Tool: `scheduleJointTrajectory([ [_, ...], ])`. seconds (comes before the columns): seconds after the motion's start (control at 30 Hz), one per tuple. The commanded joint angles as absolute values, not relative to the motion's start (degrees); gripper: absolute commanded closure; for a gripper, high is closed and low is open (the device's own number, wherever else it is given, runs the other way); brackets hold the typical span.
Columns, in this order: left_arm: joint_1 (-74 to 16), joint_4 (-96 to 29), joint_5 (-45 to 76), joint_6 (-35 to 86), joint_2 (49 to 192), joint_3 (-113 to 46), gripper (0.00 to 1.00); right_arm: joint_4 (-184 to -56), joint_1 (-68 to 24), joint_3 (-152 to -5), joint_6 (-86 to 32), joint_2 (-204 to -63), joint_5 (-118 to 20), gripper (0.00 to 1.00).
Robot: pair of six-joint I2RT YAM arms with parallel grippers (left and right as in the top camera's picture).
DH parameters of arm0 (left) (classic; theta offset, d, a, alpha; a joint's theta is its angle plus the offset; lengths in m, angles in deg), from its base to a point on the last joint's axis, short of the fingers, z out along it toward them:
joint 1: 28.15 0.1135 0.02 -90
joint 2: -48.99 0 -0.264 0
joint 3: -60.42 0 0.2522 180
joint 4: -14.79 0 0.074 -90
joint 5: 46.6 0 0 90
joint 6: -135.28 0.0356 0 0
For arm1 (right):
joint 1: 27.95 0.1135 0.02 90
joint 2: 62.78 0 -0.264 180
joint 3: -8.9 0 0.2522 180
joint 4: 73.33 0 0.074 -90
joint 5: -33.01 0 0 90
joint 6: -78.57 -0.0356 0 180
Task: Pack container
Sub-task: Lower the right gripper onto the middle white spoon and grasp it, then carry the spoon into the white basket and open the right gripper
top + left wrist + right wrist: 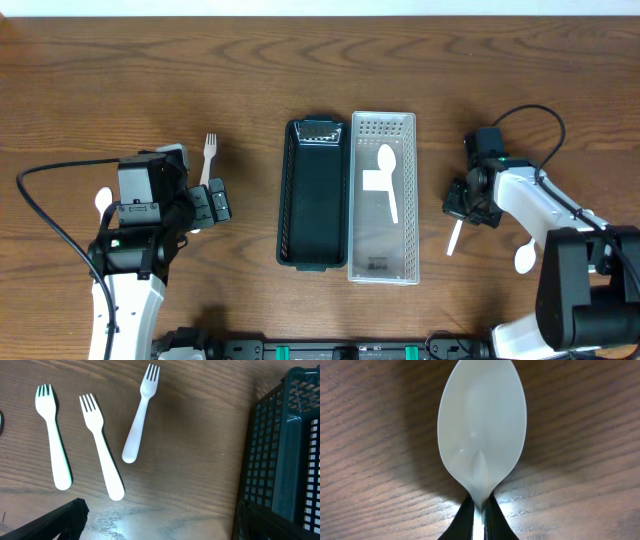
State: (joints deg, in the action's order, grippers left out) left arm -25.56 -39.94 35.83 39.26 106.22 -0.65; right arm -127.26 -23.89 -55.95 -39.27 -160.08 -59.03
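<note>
A dark green basket (315, 195) and a clear perforated container (383, 255) stand side by side at the table's middle. One white spoon (387, 180) lies in the clear container. My right gripper (465, 200) is to the right of the container and shut on another white spoon (481, 430); its fingers (479, 520) pinch the neck just below the bowl, close over the wood. My left gripper (212, 205) is open and empty left of the basket. Three white forks (96, 442) lie on the wood ahead of its fingers (155, 530).
The basket's mesh wall (280, 450) fills the right side of the left wrist view. A white spoon (524, 257) lies by the right arm, and another white spoon (103, 200) lies at the far left. One fork (209, 158) shows beyond the left gripper.
</note>
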Motion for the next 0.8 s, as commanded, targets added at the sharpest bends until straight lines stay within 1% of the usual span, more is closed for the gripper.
scheduleJointTrajectory([
  [0.0,-25.2,-40.1,35.2,39.0,106.3,-2.0,0.02,-129.2,-23.4,-60.6,-35.9,-160.7,-58.5,0.99],
  [0.17,-25.2,-40.1,35.2,39.0,106.3,-2.0,0.02,-135.7,-22.2,-74.3,-32.5,-155.0,-58.4,0.99],
  [0.3,-25.2,-40.1,35.2,39.0,106.3,-2.0,0.02,-138.5,-17.7,-82.5,-30.8,-151.7,-58.4,0.99],
  [0.5,-25.2,-40.1,35.2,39.0,106.3,-2.0,0.02,-139.5,-8.7,-83.6,-33.1,-152.3,-57.5,0.99],
  [0.67,-25.2,-40.1,35.2,38.9,106.3,-2.0,0.02,-139.4,-1.2,-82.6,-35.3,-157.5,-57.5,0.99],
  [0.77,-25.2,-40.1,35.2,39.0,106.3,-2.0,0.02,-139.3,1.3,-82.6,-37.2,-161.5,-57.6,0.99],
])
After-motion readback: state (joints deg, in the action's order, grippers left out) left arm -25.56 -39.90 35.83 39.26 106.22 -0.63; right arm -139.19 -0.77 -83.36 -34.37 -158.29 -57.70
